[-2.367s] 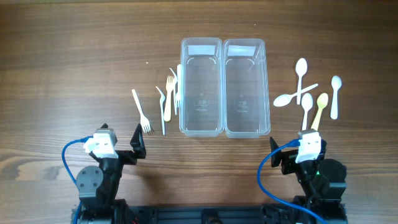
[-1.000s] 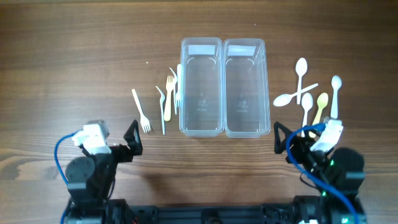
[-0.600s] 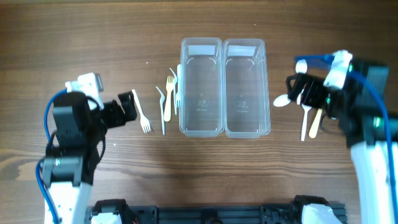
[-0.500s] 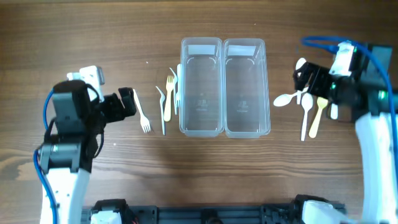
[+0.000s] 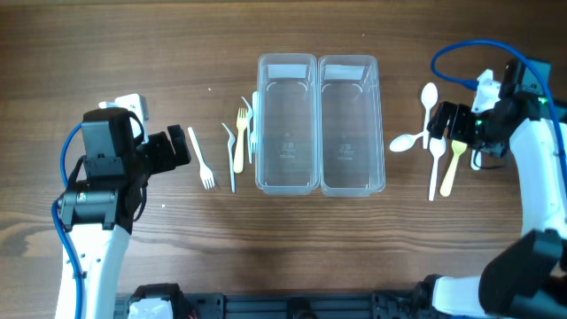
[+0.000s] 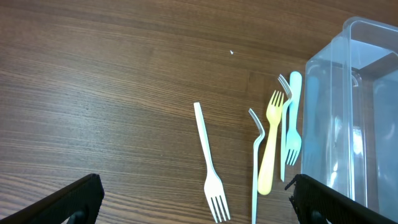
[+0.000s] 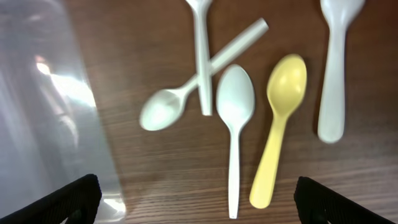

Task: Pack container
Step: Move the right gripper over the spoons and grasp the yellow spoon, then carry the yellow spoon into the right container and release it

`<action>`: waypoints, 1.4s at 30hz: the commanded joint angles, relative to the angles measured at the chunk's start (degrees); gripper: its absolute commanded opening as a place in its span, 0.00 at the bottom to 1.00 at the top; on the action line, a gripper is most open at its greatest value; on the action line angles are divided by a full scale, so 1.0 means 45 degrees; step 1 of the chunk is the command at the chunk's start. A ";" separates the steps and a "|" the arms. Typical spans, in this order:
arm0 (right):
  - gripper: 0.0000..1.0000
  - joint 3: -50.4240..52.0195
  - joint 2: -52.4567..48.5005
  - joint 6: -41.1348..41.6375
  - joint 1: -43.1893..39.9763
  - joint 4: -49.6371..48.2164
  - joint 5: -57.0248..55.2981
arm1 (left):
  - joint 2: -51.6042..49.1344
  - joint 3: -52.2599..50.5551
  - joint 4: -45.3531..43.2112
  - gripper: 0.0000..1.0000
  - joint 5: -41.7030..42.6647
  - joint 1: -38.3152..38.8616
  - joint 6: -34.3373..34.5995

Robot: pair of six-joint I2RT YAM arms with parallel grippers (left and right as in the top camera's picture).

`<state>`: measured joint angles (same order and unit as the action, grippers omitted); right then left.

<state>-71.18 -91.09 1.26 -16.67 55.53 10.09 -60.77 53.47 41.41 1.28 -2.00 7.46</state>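
Dark wood-grain table (image 5: 106, 53) fills view; light even, soft

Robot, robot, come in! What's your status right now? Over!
Left gripper open, empty, beside the forks. Right gripper open, empty, above the spoons. Both containers empty, nothing packed yet. Nothing in the way.

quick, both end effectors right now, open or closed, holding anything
left end effector: open, holding nothing
right end effector: open, holding nothing
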 commanded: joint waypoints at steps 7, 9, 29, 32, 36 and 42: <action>1.00 0.1015 -0.2011 0.1763 -0.1520 -0.0695 -0.1297 | 0.0000 0.0253 0.0010 1.00 -0.0214 -0.0092 -0.0282; 0.99 0.1015 -0.2200 0.1768 -0.1549 -0.0874 -0.1297 | 0.0000 0.0253 0.0010 1.00 -0.0209 -0.0092 -0.0282; 0.62 0.4007 -0.2798 0.2861 -0.1559 -0.4561 -0.1345 | 0.0000 0.0253 0.0393 1.00 -0.0209 -0.0092 -0.0282; 0.54 0.4056 -0.2798 0.3026 -0.1564 -0.4702 -0.1355 | 0.0000 0.0253 0.0393 1.00 -0.0209 -0.0092 -0.0282; 0.36 0.4056 -0.2798 0.3157 -0.1564 -0.4949 -0.1350 | 0.0000 0.0253 0.0389 1.00 -0.0209 -0.0092 -0.0282; 0.16 0.4056 -0.2783 0.3147 -0.1564 -0.4561 -0.1350 | 0.0000 0.0253 0.0393 1.00 -0.0209 -0.0092 -0.0282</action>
<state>-54.94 -101.14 15.22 -23.83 33.78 2.72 -60.77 53.49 43.29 0.89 -2.00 7.31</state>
